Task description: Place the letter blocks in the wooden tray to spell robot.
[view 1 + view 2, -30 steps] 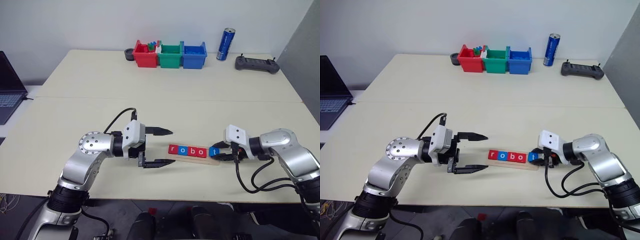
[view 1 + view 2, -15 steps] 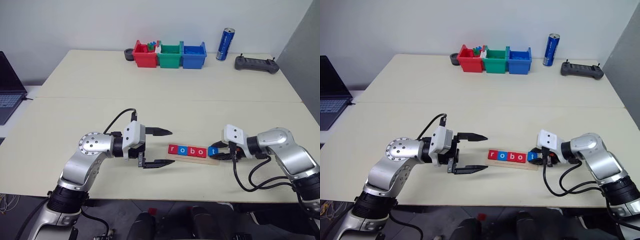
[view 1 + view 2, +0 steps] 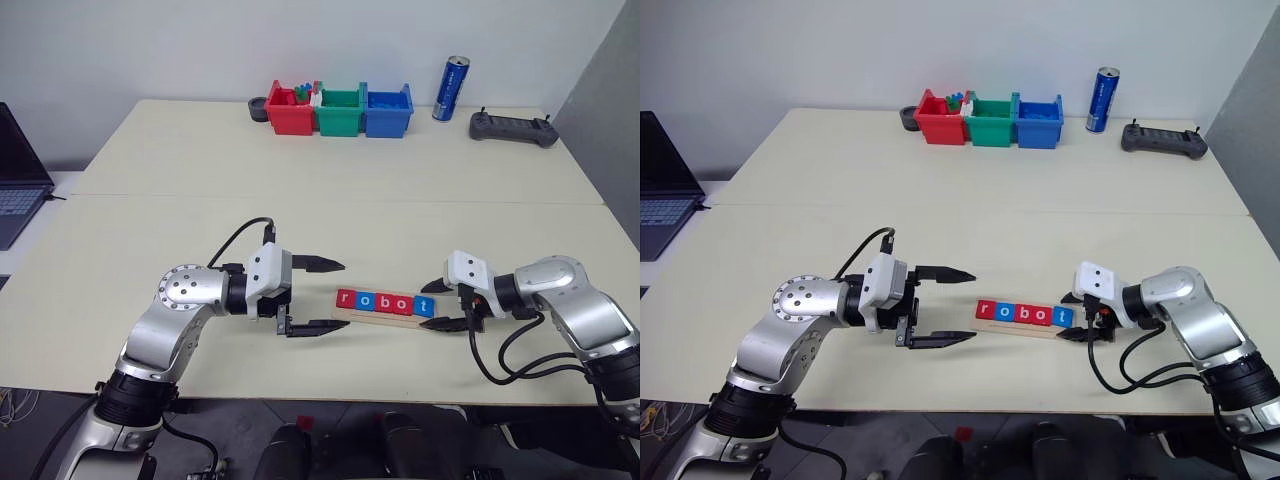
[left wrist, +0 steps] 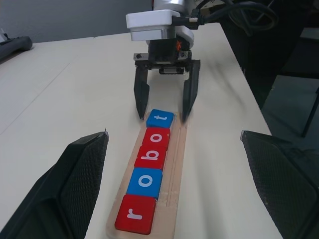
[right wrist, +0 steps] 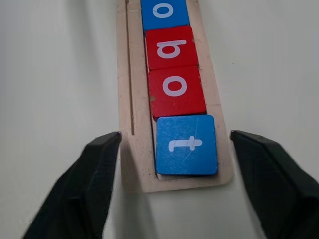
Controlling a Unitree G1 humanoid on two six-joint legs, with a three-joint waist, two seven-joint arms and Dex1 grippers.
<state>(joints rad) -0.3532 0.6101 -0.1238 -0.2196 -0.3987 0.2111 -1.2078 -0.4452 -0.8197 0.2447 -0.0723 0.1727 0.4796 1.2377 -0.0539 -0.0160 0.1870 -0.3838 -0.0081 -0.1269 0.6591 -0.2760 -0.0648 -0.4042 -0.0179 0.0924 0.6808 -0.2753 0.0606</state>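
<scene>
The wooden tray (image 3: 385, 315) lies near the table's front edge, between my two grippers. Five letter blocks sit in it in a row: red r (image 3: 347, 298), blue o (image 3: 365, 300), red b (image 3: 383, 301), red o (image 3: 401, 303), blue t (image 3: 424, 306). They read "robot". My right gripper (image 3: 431, 307) is open at the tray's right end, one finger on each side of the t block (image 5: 186, 144) with a gap to it. My left gripper (image 3: 345, 295) hangs open just left of the tray, holding nothing.
Red (image 3: 291, 108), green (image 3: 340, 110) and blue (image 3: 388, 110) plastic bins stand at the table's far edge. To their right are a blue can (image 3: 451, 89) and a black controller (image 3: 514, 128). A laptop (image 3: 20, 170) sits at the far left.
My right gripper has opened and let go of the blue t block, which now lies flat at the tray's right end. The left arm has not moved.
</scene>
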